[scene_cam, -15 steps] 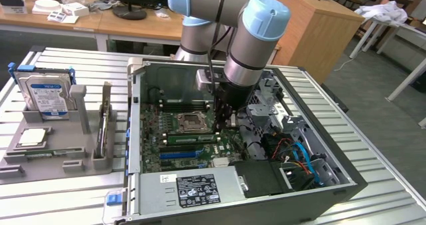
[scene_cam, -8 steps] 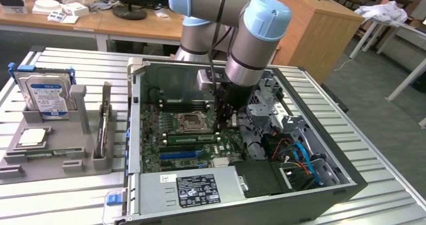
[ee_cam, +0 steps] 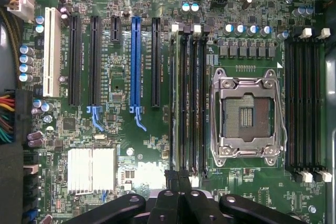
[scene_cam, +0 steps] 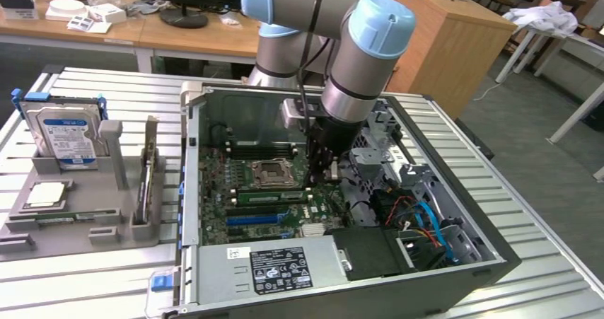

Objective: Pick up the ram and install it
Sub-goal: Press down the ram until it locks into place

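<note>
On the exterior view's left, a grey fixture (scene_cam: 66,213) lies on the slatted metal worktop (scene_cam: 113,93). A hard drive (scene_cam: 64,136) stands upright in it, with a blue-and-white label whose print is too small to read. Just beside it, a silver square chip (scene_cam: 45,195) lies flat in a pocket of the fixture.

In the middle sits the open computer case (scene_cam: 472,262), with the green motherboard (scene_cam: 222,223) flat on its floor. The power supply (scene_cam: 274,268) at the near edge carries a black label with white print, also too small to read. In the wrist view, white letters that look like DELL (ee_cam: 140,168) are printed on the board, and the writing along the expansion slots cannot be made out.

The ram (scene_cam: 269,196) is a long, thin green stick. It stands in a black memory slot just beside the CPU socket (scene_cam: 269,172), on the side towards the power supply.

The gripper (scene_cam: 323,169) hangs from the arm (scene_cam: 363,64) over the board, close to the end of the ram on the exterior view's right. In the wrist view its dark fingers (ee_cam: 172,178) are pressed together and hold nothing. On the exterior view's right, blue cables (scene_cam: 429,223) curl in the drive bay.
</note>
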{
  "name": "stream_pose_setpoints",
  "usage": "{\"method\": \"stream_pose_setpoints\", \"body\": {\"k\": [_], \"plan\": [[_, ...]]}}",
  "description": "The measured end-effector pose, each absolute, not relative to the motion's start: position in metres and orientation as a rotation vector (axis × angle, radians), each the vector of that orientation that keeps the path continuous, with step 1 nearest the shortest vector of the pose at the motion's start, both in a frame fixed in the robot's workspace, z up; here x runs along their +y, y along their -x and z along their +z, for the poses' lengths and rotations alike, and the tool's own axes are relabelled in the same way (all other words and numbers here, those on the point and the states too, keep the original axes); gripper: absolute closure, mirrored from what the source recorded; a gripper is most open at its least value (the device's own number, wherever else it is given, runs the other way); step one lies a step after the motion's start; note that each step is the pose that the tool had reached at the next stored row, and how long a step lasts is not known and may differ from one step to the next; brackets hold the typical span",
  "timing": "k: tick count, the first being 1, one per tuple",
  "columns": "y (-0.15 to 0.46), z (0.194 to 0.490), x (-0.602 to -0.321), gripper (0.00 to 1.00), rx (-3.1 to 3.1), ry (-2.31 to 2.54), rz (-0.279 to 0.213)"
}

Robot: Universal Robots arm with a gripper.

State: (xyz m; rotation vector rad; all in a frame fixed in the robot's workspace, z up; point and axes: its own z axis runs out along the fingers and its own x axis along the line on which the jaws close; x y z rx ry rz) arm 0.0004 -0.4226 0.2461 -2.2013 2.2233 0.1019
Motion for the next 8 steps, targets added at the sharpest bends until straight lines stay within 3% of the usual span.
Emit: {"method": "stream_pose_setpoints", "body": {"k": [8], "plan": [[-0.0005,0.2458,-0.4226,0.89,2.223,2.201,0.102]]}}
